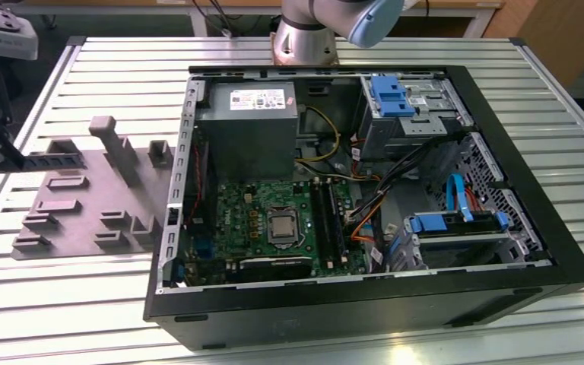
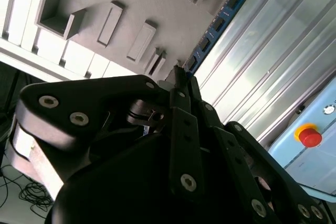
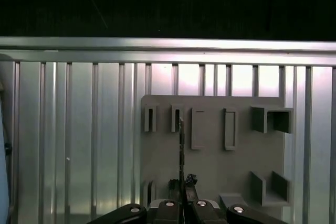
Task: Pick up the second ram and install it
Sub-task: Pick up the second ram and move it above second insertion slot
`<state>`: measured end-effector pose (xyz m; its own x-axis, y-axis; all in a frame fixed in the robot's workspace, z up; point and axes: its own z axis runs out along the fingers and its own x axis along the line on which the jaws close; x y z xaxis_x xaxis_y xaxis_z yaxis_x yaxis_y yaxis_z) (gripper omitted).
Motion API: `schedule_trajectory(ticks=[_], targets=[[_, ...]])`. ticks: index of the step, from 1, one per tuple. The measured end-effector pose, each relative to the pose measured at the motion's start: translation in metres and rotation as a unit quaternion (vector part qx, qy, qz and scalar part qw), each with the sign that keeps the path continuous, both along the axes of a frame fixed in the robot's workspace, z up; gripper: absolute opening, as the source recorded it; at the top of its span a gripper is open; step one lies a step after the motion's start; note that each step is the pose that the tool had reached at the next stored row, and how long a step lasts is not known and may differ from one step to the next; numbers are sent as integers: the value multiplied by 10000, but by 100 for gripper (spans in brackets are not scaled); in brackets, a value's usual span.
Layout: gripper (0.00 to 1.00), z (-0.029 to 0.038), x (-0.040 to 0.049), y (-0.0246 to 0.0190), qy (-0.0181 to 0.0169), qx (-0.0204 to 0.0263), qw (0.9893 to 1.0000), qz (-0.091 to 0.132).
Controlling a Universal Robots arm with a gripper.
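Note:
My gripper [image 2: 178, 77] is shut on one end of the second ram [image 2: 220, 22], a slim stick with black chips that reaches away from the fingertips. In the first wrist view the ram [image 3: 181, 145] shows edge-on as a thin dark line rising from the gripper [image 3: 182, 203] over the grey fixture plate [image 3: 210, 171]. In the exterior view the gripper [image 1: 6, 160] is at the far left edge, holding the ram [image 1: 49, 160] level across the fixture plate [image 1: 79, 205]. The motherboard's long black slots [image 1: 328, 217] lie inside the open computer case [image 1: 535, 190], well off to the exterior view's right.
The fixture plate carries several upright grey holders [image 1: 109, 141] and pockets. The case's metal wall [image 1: 180, 175] stands between the plate and the motherboard. Cables [image 1: 373, 205], blue drive brackets [image 1: 388, 95] and the power supply [image 1: 246, 122] crowd the case. A red stop button [image 2: 310, 136] sits off the slatted table.

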<state>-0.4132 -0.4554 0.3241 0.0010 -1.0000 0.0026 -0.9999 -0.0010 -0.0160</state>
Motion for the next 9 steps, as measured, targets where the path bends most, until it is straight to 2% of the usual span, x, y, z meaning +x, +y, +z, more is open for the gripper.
schedule_trajectory(ticks=[9], targets=[[14,96,0,0,0,0,10000,-1]])
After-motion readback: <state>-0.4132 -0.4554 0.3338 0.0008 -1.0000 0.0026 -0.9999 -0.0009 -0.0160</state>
